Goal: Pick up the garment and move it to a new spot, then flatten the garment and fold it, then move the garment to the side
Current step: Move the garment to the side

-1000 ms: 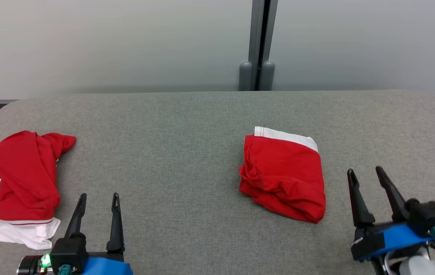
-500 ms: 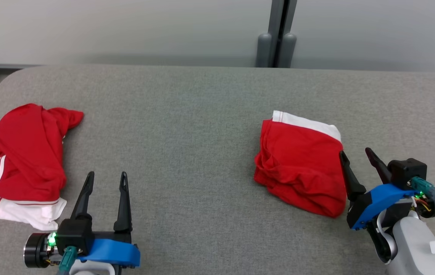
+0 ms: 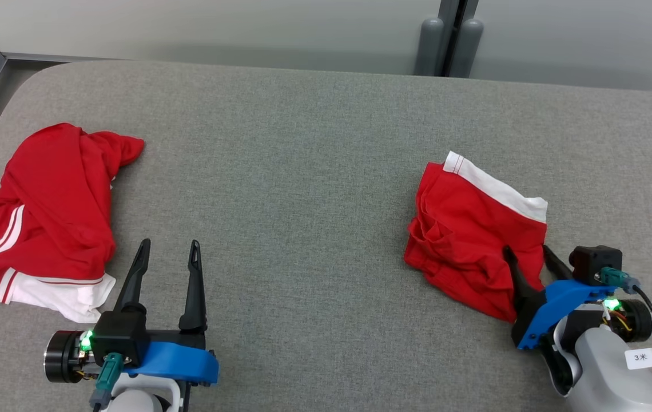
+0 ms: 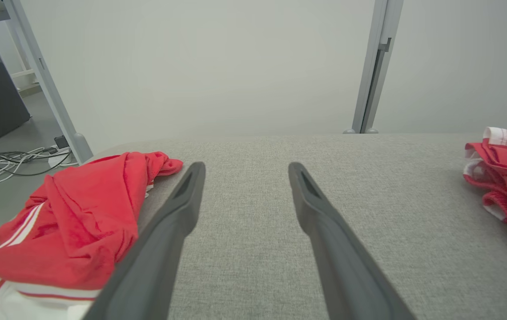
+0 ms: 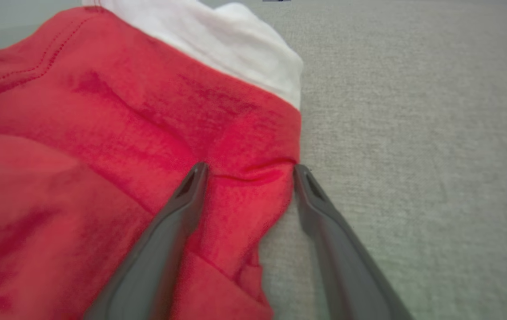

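Right gripper [image 3: 526, 250] spread wide, straddling folded garment [image 3: 463, 223] edge.

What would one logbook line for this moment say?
right pincer: open, astride edge of folded red garment | left pincer: open, holding nothing | crumpled red garment: at left, untouched

Loads of bare grey tabletop [image 3: 303, 200] down the middle to pass through, hemmed in by the crumpled red garment [image 3: 51, 212] at the left edge and the folded red garment [image 3: 469, 240] on the right.
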`<state>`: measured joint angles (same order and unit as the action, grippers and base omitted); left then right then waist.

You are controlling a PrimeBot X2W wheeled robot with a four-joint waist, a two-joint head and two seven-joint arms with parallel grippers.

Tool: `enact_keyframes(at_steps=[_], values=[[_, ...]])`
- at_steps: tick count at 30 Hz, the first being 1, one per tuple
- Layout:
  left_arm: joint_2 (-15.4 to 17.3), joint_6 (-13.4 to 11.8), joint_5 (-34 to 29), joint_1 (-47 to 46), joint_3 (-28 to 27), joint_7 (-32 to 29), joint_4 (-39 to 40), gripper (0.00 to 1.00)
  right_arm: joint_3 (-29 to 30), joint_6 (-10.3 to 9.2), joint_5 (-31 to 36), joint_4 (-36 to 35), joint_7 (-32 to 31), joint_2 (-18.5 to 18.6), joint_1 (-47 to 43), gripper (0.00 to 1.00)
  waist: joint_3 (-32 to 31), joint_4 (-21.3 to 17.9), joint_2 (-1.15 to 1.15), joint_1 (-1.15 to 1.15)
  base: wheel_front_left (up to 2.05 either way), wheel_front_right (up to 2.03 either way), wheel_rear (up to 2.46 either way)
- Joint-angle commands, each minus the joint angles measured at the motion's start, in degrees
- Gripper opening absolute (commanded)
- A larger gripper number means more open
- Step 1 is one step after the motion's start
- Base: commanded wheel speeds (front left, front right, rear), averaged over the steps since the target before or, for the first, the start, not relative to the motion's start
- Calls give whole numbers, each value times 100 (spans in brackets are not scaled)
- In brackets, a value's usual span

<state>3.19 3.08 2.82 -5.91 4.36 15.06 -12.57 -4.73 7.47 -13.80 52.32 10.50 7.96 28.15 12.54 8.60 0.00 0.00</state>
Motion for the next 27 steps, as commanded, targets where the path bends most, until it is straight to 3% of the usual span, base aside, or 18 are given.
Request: enact_keyframes(at_steps=[1, 2, 3, 5, 6, 20, 27], values=[[-16, -11, 16, -47, 5, 16, -3, 100, -65, 5, -67, 116, -35, -100, -4, 100, -6, 1, 0, 0, 0, 0, 0], [-16, -19, 20, -37, 4, 16, -9, 100, -127, 7, -121, 196, -56, -145, 0, 98, -12, 1, 0, 0, 0, 0, 0], [-17, -25, 21, -29, 6, 16, -15, 100, -184, 10, -171, 263, -59, -169, 4, 61, -19, 0, 0, 0, 0, 0, 0], [-20, -32, 39, -20, 18, 16, -26, 100, -271, 10, -252, 385, -38, -186, 12, 15, -36, -1, 0, 0, 0, 0, 0], [-22, -31, 51, -20, 21, 16, -33, 100, -321, 10, -306, 440, -38, -195, 25, 2, -45, -2, 0, 0, 0, 0, 0], [-29, -53, 102, 82, 4, 16, -32, 100, -784, 0, -585, 486, 378, 268, 180, 0, -171, -98, 0, 0, 0, 0, 0], [-30, -17, 82, 105, -43, 16, 76, 100, -948, 1, -747, 202, 447, 583, 80, 0, -119, -522, 0, 0, 0, 0, 0]])
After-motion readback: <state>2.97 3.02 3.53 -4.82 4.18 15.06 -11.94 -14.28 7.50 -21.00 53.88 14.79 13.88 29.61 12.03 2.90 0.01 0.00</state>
